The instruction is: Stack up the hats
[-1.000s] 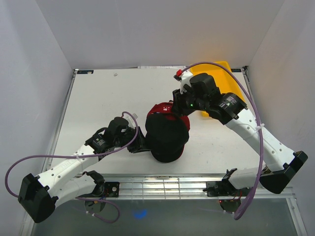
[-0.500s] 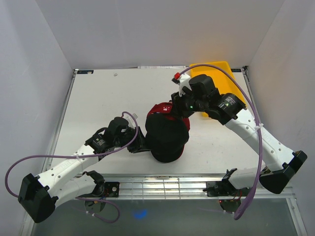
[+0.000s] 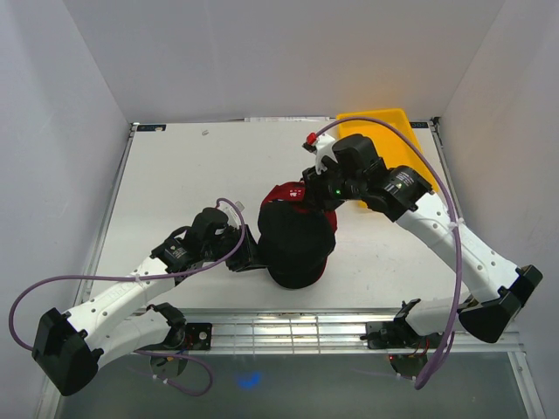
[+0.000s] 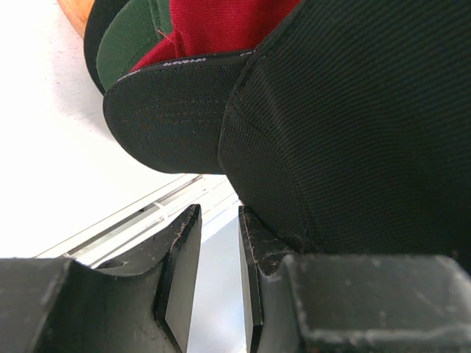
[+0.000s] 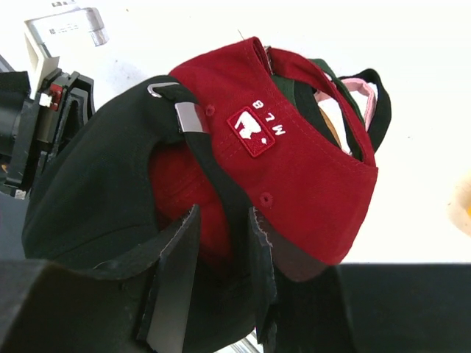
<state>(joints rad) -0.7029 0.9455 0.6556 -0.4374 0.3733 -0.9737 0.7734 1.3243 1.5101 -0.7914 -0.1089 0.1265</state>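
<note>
The hats are piled in one stack at the table's middle. The black hat (image 3: pixel 295 246) lies on top, with the red hat (image 3: pixel 293 194) showing behind it. In the right wrist view the red hat (image 5: pixel 294 176), the dark green hat (image 5: pixel 324 79) and the pink hat's strap (image 5: pixel 355 92) sit under the black hat (image 5: pixel 88 191). My right gripper (image 5: pixel 223 220) is open at the stack's back, the black hat's rear strap between its jaws. My left gripper (image 4: pixel 218 217) is slightly open and empty, its right finger (image 4: pixel 254 243) against the black hat (image 4: pixel 353 110).
A yellow bin (image 3: pixel 384 131) stands at the back right, behind my right arm. An orange hat's brim shows as an orange edge under the stack. A metal rail (image 3: pixel 297 332) runs along the table's near edge.
My right arm has moved slightly down at the stack's rear. The black hat and my left arm have stayed put.
</note>
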